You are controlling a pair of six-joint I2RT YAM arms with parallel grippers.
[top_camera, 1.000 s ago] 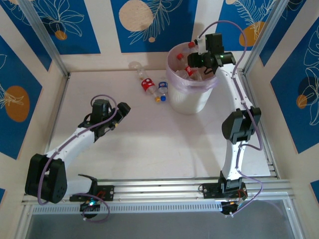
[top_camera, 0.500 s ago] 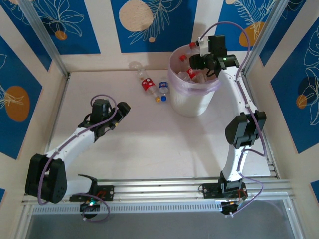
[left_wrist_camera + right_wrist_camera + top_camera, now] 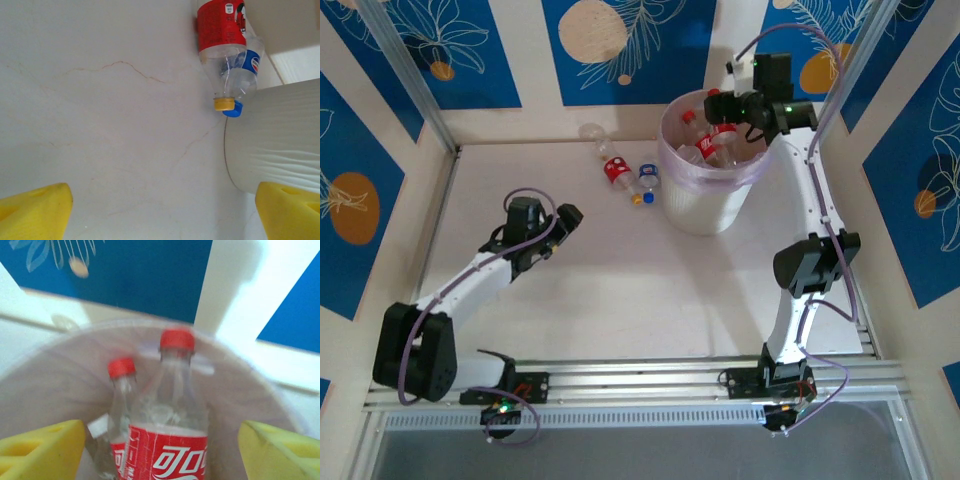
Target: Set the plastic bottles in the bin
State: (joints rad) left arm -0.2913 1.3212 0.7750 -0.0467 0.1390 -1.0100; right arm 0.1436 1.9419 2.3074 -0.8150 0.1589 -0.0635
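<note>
Bin (image 3: 706, 205): round, white, lilac-lined, right of centre in the upper half of the top view. Loaded with several red-capped plastic bottles (image 3: 712, 143). In the right wrist view, a red-labelled one (image 3: 170, 440) upright at centre, a second red-capped one (image 3: 121, 390) just behind it to the left, the lining (image 3: 55, 385) curving round both.

Still on the table (image 3: 620, 290), left of the bin:
- red-labelled bottle (image 3: 615, 171), yellow cap, lying down;
- blue-labelled bottle (image 3: 646, 180), blue cap, lying against it and just beside the bin wall.

Same pair at the top of the left wrist view: red label (image 3: 220, 30), blue label (image 3: 248, 62), caps side by side and pointing down-frame, bin wall (image 3: 280, 145) at right.

Right gripper (image 3: 718, 108): over the bin mouth, yellow pads (image 3: 40, 450) wide apart, clamped on nothing.

Left gripper (image 3: 568, 216): left of centre, well apart from the pair, pads (image 3: 35, 212) spread, empty, aimed toward the two caps.

Step in hand, by judgement: drop-off end of one cycle, two bottles not yet binned.

Next move, by judgement: a reach to the touching pair, closing on one body only, clear of its neighbour and the bin wall; likely to roll if nudged.
</note>
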